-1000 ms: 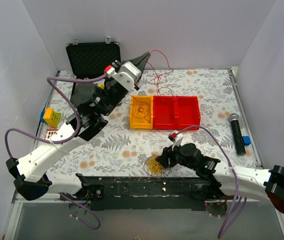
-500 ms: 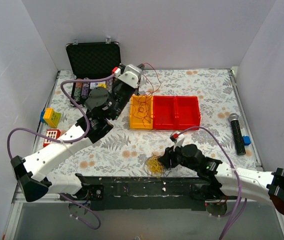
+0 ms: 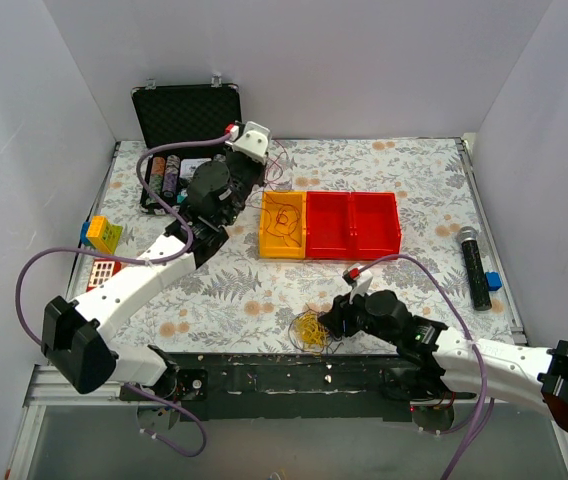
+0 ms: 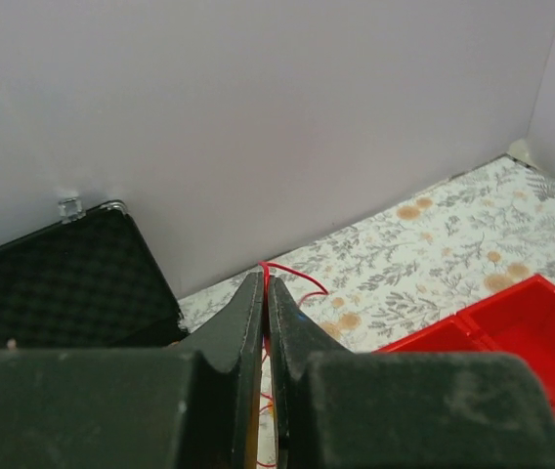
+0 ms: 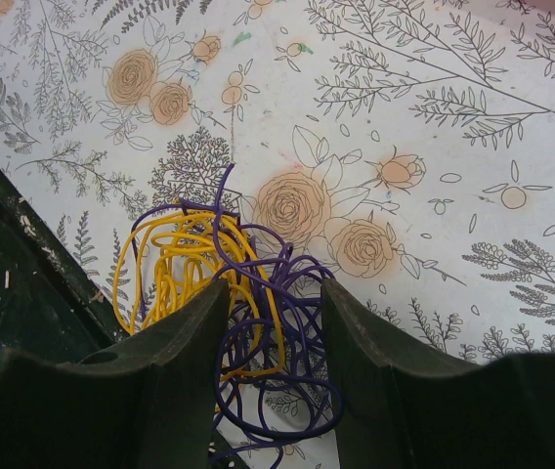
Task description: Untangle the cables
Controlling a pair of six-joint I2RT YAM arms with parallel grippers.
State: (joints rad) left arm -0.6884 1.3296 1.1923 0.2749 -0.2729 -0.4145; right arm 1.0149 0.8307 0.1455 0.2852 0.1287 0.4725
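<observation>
My left pincer (image 4: 265,280) is clamped on a red cable (image 4: 279,267) just behind the yellow tray (image 3: 282,254). My right pincer (image 5: 273,293) stands apart, straddling the yellow-and-purple tangle (image 5: 199,244) on the worktop (image 5: 434,147) in front of that tray.

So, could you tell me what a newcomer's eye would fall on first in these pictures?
Probably the bright red bins and yellow bin mid-table. Next, the yellow-and-purple tangle at the near edge, between the open fingers of the right gripper. At the back, by the black case, the left gripper is shut on a red wire.
</observation>
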